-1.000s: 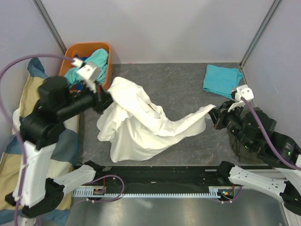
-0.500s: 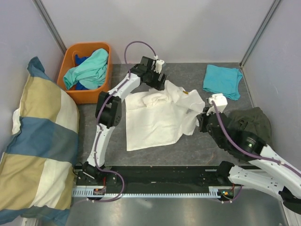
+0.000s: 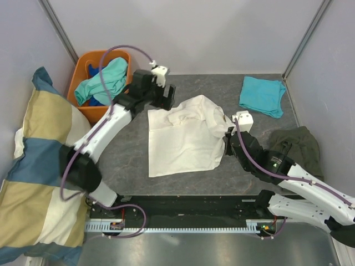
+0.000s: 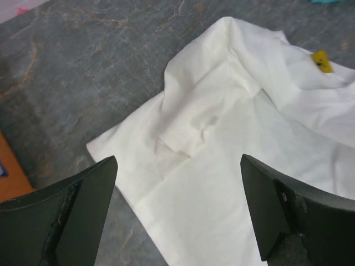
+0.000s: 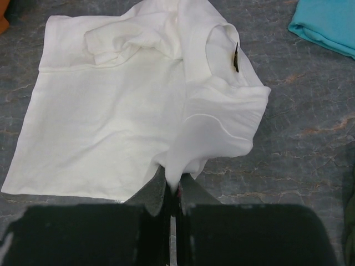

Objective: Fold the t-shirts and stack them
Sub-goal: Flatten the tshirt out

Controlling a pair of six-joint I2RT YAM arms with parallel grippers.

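Across the grey table (image 3: pixel 194 86), gone within the last second from a stretched, bunched drape between both arms to a mostly flat spread. Along the left edge, only the checked pillow (image 3: pixel 44 166), no part of the job.

Mid-table, resting under its own weight: the cream-white t-shirt (image 3: pixel 183 144), smooth through the body toward the near left, rumpled at the collar toward the far right, far left sleeve doubled over on itself. In the orange bin (image 3: pixel 126 58) at the far left, more tees (image 3: pixel 102 80) waiting, turquoise over blue. At the far right, well apart, a folded turquoise t-shirt (image 3: pixel 262 95), likely the base of the stack.

Just let go on the left side: left gripper (image 4: pixel 178 160) spread wide, hovering above the doubled sleeve, touching no cloth. Not so on the right: right gripper (image 5: pixel 172 191) pressed together, pinching the shirt's right-hand edge and drawing up a narrow ridge of fabric.

Reads as the lay-out step almost finished and folding not yet begun. Probably calls next for dropping that pinch, then flattening sleeve and collar before any fold. Smallest of all, inside the collar: a dark neck label (image 5: pixel 236 57).
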